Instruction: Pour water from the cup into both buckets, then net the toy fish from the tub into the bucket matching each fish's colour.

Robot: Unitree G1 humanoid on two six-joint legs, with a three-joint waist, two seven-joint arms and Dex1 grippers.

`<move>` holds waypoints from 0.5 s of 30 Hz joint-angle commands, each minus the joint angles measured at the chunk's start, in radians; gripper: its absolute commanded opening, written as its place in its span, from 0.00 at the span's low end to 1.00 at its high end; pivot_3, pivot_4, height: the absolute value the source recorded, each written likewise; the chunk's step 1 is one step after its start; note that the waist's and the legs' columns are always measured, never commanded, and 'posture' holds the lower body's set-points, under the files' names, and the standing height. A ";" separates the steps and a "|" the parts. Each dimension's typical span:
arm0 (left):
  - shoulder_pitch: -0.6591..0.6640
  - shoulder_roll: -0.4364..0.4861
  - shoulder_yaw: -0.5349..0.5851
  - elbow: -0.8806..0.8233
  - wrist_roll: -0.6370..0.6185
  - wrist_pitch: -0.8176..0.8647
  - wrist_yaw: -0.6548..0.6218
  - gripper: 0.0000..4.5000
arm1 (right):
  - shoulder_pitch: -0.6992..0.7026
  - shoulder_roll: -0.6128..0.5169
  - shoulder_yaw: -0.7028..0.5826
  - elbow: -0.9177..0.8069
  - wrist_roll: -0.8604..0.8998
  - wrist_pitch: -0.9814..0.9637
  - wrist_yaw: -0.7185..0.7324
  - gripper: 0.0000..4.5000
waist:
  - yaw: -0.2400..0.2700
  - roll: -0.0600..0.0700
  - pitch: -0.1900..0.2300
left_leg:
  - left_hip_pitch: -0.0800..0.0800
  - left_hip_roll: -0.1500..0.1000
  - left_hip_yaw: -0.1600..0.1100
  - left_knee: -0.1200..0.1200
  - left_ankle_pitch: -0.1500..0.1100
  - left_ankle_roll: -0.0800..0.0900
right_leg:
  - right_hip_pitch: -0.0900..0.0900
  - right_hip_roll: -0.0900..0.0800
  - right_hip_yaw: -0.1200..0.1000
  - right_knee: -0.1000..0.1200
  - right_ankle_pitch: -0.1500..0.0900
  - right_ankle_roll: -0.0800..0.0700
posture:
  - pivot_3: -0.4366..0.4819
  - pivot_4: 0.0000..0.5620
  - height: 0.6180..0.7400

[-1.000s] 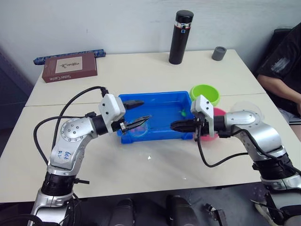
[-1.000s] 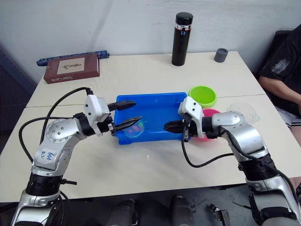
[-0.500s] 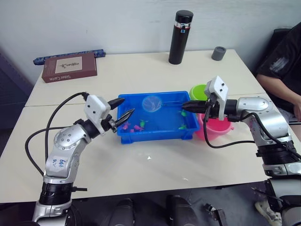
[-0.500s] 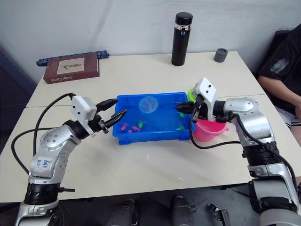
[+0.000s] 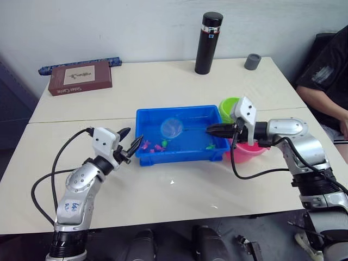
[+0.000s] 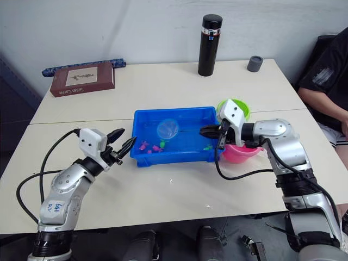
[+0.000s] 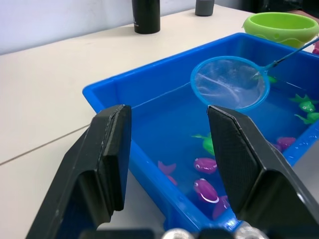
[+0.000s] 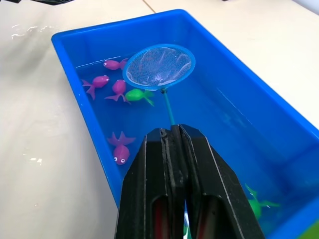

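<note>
On the far left of the tabletop (image 5: 179, 81) lies a brown book (image 5: 80, 77) with a blue strip (image 5: 80, 63) behind it. The left pincer (image 5: 129, 143) hovers just off the left end of the blue tub (image 5: 142, 115), its fingers (image 7: 110, 149) spread apart around nothing. The tub sits mid-tabletop with water in it; pink fish (image 8: 120, 148) and green fish (image 8: 139, 94) lie in it, most toward its left half, two more green ones near its right end. A round blue-rimmed net (image 5: 172, 128) is held above the water over the tub's middle, its thin handle running right into the right pincer (image 5: 215, 130), whose fingers are pressed together on it. Behind that pincer stand the lime green bucket (image 5: 228, 106) and, nearer, the pink bucket (image 5: 246, 153), both just beside the tub's right end. At the back are a black flask (image 5: 209, 35) and a small grey cup (image 5: 252, 61); a seated person (image 5: 326, 81) is at the right edge.
</note>
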 commanded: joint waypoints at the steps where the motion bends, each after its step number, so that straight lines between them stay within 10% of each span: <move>1: 0.020 -0.004 -0.001 -0.069 -0.001 -0.004 0.012 0.59 | -0.006 0.007 -0.004 -0.009 -0.009 -0.035 0.011 0.00 | 0.001 0.000 0.000 | 0.000 0.000 0.000 0.000 0.000 0.000 | 0.000 0.000 0.000 0.000 0.000 0.000 | 0.48 0.27 1.00; 15: 0.045 -0.032 -0.021 -0.126 0.004 0.014 0.054 0.59 | -0.016 0.049 0.010 -0.032 -0.021 -0.023 0.039 0.00 | 0.001 0.000 0.000 | 0.000 0.000 0.000 0.000 0.000 0.000 | 0.000 -0.001 0.000 0.000 0.000 0.000 | 0.48 0.27 1.00</move>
